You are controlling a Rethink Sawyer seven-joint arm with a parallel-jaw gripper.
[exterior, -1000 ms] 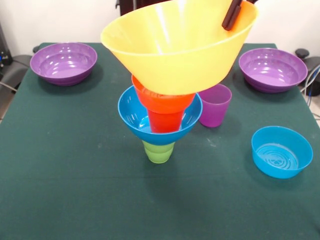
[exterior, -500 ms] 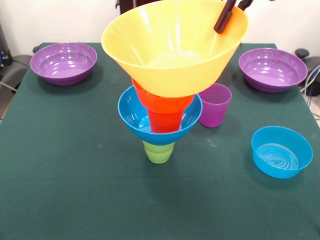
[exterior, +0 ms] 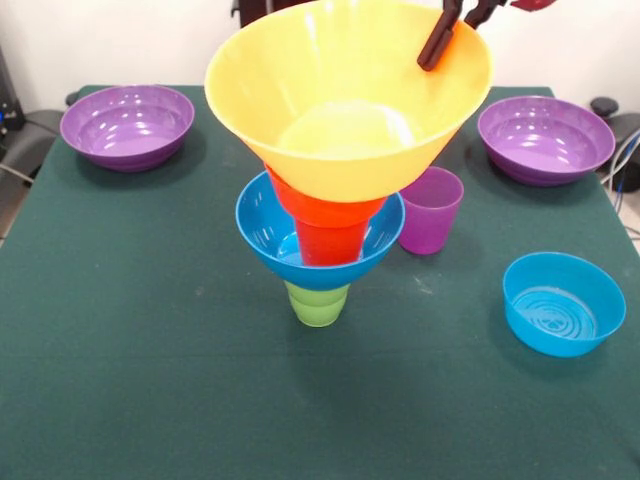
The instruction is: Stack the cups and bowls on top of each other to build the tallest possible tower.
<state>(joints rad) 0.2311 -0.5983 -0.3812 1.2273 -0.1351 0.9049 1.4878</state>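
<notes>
The tower stands mid-table: green cup (exterior: 318, 303) upright at the bottom, then the medium blue bowl (exterior: 262, 225), the orange cup (exterior: 330, 243) and the small orange bowl (exterior: 320, 205). The large yellow bowl (exterior: 340, 120) sits nearly level on top of it. My gripper (exterior: 452, 30) straddles this bowl's far right rim and is shut on it, with one dark finger (exterior: 438, 45) lying against the inside wall. A purple cup (exterior: 430, 210) stands just right of the tower.
Two wide purple bowls rest at the back corners, one on the left (exterior: 127, 125) and one on the right (exterior: 545, 140). A small blue bowl (exterior: 563, 303) lies at the front right on the green cloth (exterior: 150, 350).
The yellow bowl has tipped from a slant to nearly level and settled onto the small orange bowl. My gripper shifted a little left with its rim.
</notes>
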